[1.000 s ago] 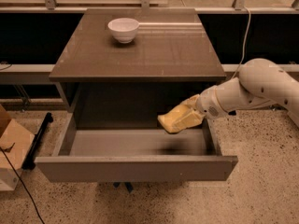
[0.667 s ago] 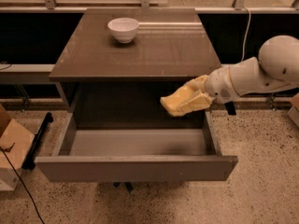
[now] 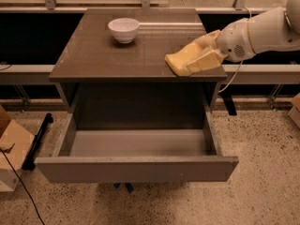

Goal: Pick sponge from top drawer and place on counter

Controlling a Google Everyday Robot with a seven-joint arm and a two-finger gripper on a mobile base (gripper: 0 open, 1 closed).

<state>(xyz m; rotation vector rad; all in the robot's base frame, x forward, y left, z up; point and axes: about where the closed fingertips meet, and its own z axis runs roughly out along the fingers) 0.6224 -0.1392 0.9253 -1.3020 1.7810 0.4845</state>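
Observation:
My gripper (image 3: 200, 55) is on a white arm coming in from the right. It is shut on the yellow sponge (image 3: 177, 63) and holds it at the counter's (image 3: 98, 55) right front corner, clear above the surface. The top drawer (image 3: 136, 168) below is pulled wide open, and its smooth grey inside holds nothing.
A white bowl (image 3: 123, 29) stands on the counter at the back, left of centre. A cardboard box (image 3: 11, 146) and a black bar (image 3: 38, 139) lie on the floor at the left, with a cable near them. A railing runs behind the cabinet.
The gripper has lifted the sponge up out of the drawer space and carried it over the counter's right front corner.

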